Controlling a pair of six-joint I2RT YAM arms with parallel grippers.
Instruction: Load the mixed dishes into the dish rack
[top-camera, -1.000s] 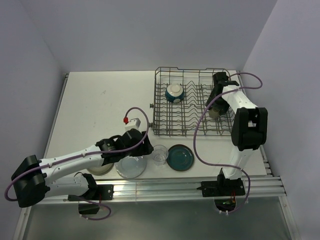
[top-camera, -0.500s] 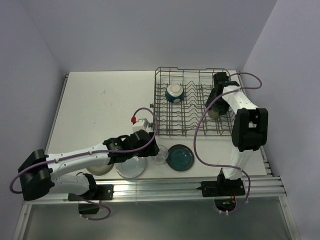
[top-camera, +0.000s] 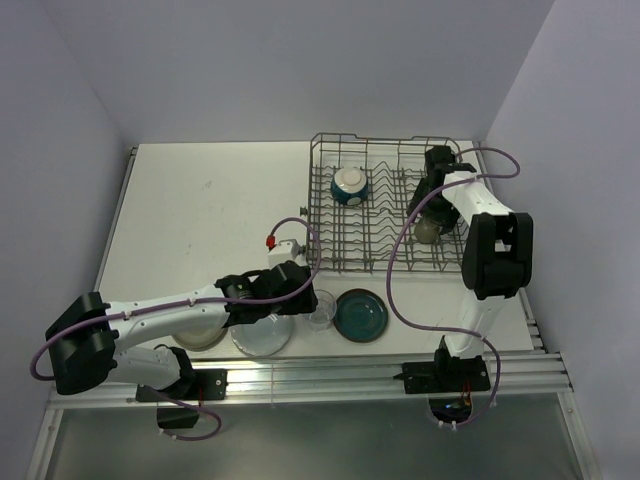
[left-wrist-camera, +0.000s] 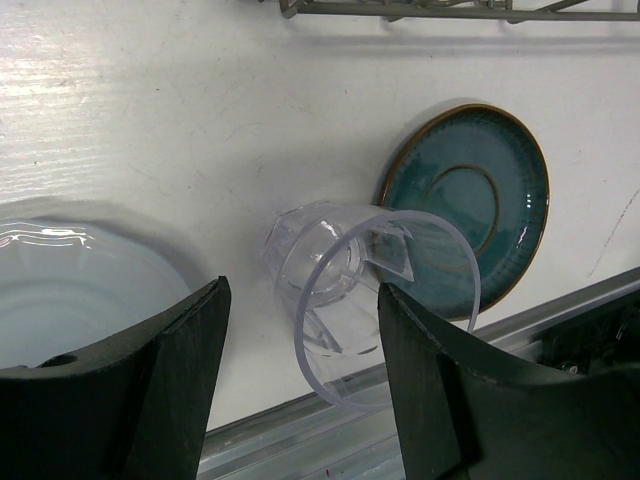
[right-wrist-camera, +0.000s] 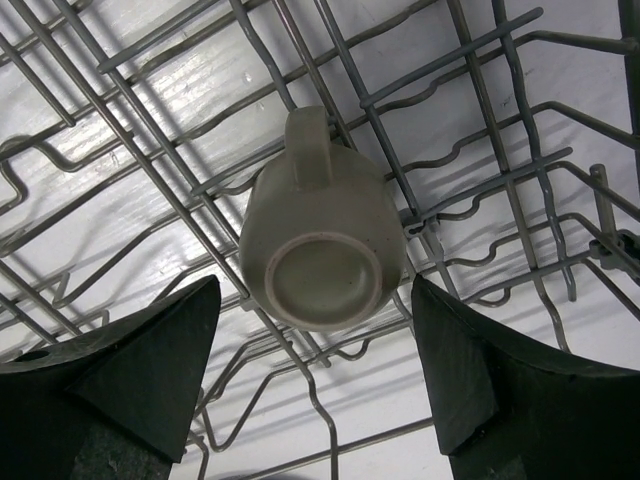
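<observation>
Trouble could start with the clear drinking glass, because it is smooth and light. My left gripper has its jaws open, one on each side, and the glass is right in front of them but not held. If I shut them off to one side, I think the glass could tip. It could also slide into the dark teal plate just beside it. The pale blue plate lies close on the other side, so there is little room. The glass stands on the table, near the front edge of the dish rack. It looks upright, with its mouth up and its long way running up and down. My right gripper hangs over the small grey-brown mug with its jaws wide open, and they do not touch it. The mug sits inside the rack on the wires, upside down with its bottom facing up. Its handle sticks out sideways. If I bump it when I lift away, I think it could roll on the wires. The teal bowl is in the rack too, well apart from the mug.
</observation>
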